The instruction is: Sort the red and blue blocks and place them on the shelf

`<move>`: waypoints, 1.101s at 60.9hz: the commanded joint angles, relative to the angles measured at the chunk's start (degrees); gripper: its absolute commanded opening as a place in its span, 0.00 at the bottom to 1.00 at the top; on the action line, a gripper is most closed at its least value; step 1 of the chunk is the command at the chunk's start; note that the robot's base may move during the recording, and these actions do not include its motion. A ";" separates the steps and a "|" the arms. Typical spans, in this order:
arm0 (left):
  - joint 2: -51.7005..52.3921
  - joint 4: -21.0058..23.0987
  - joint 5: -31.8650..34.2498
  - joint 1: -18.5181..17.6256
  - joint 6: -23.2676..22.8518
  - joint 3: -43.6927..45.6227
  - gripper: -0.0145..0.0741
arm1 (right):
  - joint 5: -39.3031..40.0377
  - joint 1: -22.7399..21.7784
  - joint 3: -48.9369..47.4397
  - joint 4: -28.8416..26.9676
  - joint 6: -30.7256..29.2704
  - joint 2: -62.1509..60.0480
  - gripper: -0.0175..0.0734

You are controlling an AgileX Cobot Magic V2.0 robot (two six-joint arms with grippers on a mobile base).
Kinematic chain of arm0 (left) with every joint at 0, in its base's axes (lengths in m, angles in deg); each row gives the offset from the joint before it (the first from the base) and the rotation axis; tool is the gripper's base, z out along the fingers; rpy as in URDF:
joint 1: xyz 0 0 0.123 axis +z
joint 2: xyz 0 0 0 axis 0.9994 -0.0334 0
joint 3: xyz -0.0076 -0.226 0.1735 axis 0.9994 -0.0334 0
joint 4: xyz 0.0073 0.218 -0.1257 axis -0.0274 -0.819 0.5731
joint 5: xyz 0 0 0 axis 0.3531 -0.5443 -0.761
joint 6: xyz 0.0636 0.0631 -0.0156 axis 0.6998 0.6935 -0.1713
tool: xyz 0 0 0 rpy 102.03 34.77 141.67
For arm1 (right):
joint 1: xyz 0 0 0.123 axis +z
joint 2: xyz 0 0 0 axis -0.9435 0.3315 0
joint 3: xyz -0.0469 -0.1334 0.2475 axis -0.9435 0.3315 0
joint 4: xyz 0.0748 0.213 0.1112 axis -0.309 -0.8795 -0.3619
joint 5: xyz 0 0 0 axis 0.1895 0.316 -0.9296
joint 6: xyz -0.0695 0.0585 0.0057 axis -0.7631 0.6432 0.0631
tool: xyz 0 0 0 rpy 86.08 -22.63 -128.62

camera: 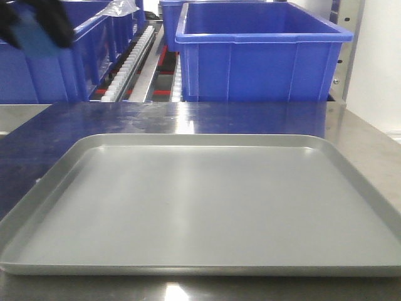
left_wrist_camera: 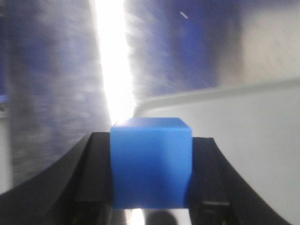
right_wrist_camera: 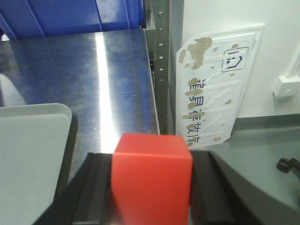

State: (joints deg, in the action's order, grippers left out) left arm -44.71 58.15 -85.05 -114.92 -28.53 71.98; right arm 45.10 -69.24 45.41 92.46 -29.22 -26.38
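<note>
Between the black jaws of the left gripper [left_wrist_camera: 151, 187], at 6 o'clock in the left wrist view, sits the light blue block [left_wrist_camera: 151, 161], clamped on both sides. Everything above it is blurred, with a glare streak at 12 o'clock and a pale rim curving toward 3 o'clock.

The right gripper [right_wrist_camera: 151, 197] has its jaws closed on the red block [right_wrist_camera: 151, 176], also at 6 o'clock, with the right edge of the steel worktop [right_wrist_camera: 103, 70] behind it. A corner of the grey tray [right_wrist_camera: 28, 150] lies at 9 o'clock. The shelf [right_wrist_camera: 161, 61] shows as a perforated upright near 12 o'clock, and a worn white placard [right_wrist_camera: 215, 84] is at 3 o'clock.

From the front, the tray fills the lower half on the worktop. White roller tracks [camera: 128, 63] behind it at 12 o'clock carry dark-blue bins [camera: 263, 56]. A blurred black shape with a light blue patch shows at 10 o'clock.
</note>
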 commanded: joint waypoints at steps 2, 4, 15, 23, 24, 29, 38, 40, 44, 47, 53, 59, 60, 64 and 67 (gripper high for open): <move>6.19 -0.94 4.40 2.95 -0.43 -1.52 0.31 | 4.53 -0.40 -1.65 0.30 -0.12 0.19 0.25; 7.73 -0.94 4.71 3.97 -0.43 -2.85 0.31 | 4.53 -0.40 -1.65 0.30 -0.12 0.19 0.25; 15.23 -0.94 7.61 8.38 -0.43 -10.13 0.31 | 4.53 -0.40 -1.65 0.30 -0.12 0.19 0.25; 21.40 -0.99 10.49 10.99 -0.43 -16.34 0.31 | 4.53 -0.40 -1.65 0.30 -0.12 0.19 0.25; 22.40 -0.99 10.93 11.20 -0.43 -17.01 0.31 | 4.53 -0.40 -1.65 0.30 -0.12 0.19 0.25; 25.82 -1.47 12.63 12.19 -0.43 -20.95 0.31 | 4.53 -0.40 -1.65 0.30 -0.12 0.19 0.25; 31.80 -1.70 14.45 13.31 -0.43 -26.73 0.31 | 4.53 -0.40 -1.65 0.30 -0.12 0.19 0.25; 32.75 -1.90 14.82 13.31 -0.43 -28.04 0.31 | 4.53 -0.40 -1.65 0.30 -0.12 0.19 0.25; 34.63 -1.83 15.15 13.31 -0.43 -30.08 0.31 | 4.53 -0.40 -1.65 0.30 -0.12 0.19 0.25; 35.91 -1.83 15.28 13.31 -0.43 -31.50 0.31 | 4.53 -0.40 -1.65 0.30 -0.12 0.19 0.25; 38.01 -1.83 15.41 13.31 -0.43 -33.79 0.31 | 4.53 -0.40 -1.65 0.30 -0.12 0.19 0.25; 39.73 -1.83 15.96 13.31 -0.43 -35.51 0.31 | 4.53 -0.40 -1.65 0.30 -0.12 0.19 0.25; 39.88 -1.83 16.15 13.31 -0.43 -35.73 0.31 | 4.53 -0.40 -1.65 0.30 -0.12 0.19 0.25; 41.02 -1.83 17.16 13.31 -0.43 -36.73 0.31 | 4.53 -0.40 -1.65 0.30 -0.12 0.19 0.25; 41.73 -1.83 17.94 13.31 -0.43 -37.35 0.31 | 4.53 -0.40 -1.65 0.30 -0.12 0.19 0.25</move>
State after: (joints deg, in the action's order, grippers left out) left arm -3.97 56.87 -73.04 -101.70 -28.53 33.72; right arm 45.10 -69.24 45.41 92.46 -29.22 -26.38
